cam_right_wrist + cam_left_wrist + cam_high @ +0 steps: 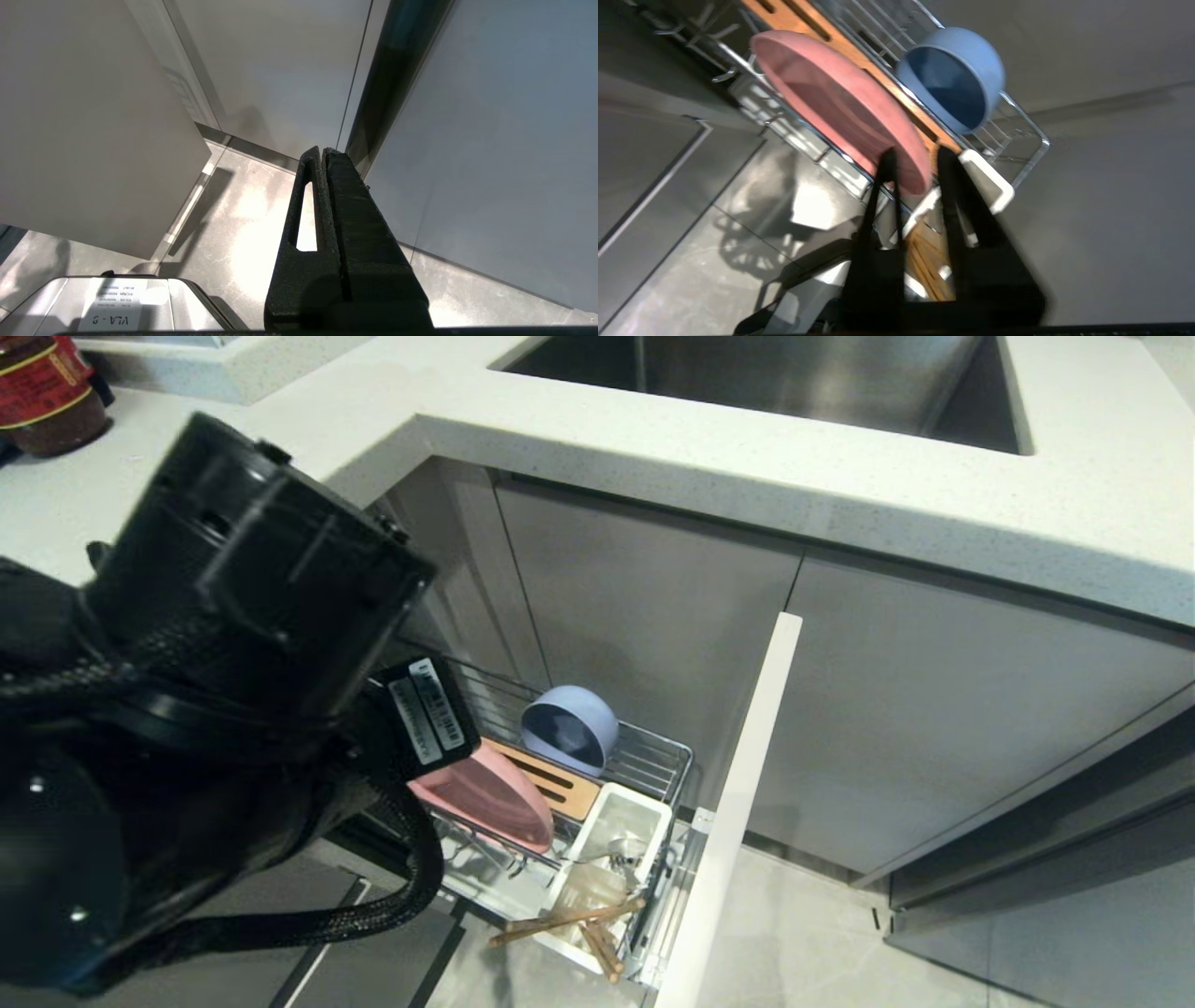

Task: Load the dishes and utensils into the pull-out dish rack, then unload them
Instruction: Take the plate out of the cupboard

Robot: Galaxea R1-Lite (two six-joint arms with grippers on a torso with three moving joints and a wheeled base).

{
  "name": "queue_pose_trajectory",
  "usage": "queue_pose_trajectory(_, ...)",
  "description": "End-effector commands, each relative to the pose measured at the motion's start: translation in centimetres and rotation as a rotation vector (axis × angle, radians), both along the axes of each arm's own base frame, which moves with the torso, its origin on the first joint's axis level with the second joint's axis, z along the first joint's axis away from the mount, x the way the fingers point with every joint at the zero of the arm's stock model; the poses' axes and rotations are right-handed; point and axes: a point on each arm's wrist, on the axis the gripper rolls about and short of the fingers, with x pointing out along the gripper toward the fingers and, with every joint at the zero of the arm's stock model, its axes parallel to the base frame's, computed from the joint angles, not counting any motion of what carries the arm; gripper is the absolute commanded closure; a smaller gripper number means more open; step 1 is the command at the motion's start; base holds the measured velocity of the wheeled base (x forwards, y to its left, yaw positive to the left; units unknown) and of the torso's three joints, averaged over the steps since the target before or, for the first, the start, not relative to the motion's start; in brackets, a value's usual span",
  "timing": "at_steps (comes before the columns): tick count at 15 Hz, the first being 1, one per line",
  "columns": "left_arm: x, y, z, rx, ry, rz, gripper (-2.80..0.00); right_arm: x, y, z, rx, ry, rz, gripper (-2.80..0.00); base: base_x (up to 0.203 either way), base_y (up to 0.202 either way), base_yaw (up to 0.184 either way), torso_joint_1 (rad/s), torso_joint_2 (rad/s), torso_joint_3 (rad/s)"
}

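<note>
In rack (653, 756) at lower centre of head view: pink plate (840, 107) on edge beside slotted wood, rim beyond parted left pincer (915, 163) fingers, gripping nothing; bowl (957, 74) tipped behind; chopsticks (569, 919) in cup (616, 821). Right pincer (322, 156) closed, idle.

Kitchen: we note a speckled white countertop (709, 457), a steel sink (775, 378) set into it, grey cabinet doors (644, 616) beneath, and a pull-out dish rack (653, 761) holding tableware.
</note>
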Motion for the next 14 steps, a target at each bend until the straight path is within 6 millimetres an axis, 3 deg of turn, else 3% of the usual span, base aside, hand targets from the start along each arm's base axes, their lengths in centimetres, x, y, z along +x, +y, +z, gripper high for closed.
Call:
queue_pose_trajectory(1, 0.7, -1.1, -1.2, 0.031, 0.011, 0.030, -2.80, 0.0, 0.0, 0.0, 0.000, 0.000, -0.001, 0.00, 0.000, 0.000, 0.000, 0.000, 0.00, 0.000)
queue_pose_trajectory(10, 2.5, -3.7, -4.8, 0.027, 0.029, 0.141, -2.80, 0.0, 0.0, 0.0, 0.000, 0.000, 0.001, 0.00, 0.000, 0.000, 0.000, 0.000, 0.00, 0.000)
queue_pose_trajectory(14, 4.9, -3.7, -6.8, 0.059, 0.052, 0.222, -2.80, 0.0, 0.0, 0.0, 0.000, 0.000, -0.001, 0.00, 0.000, 0.000, 0.000, 0.000, 0.00, 0.000)
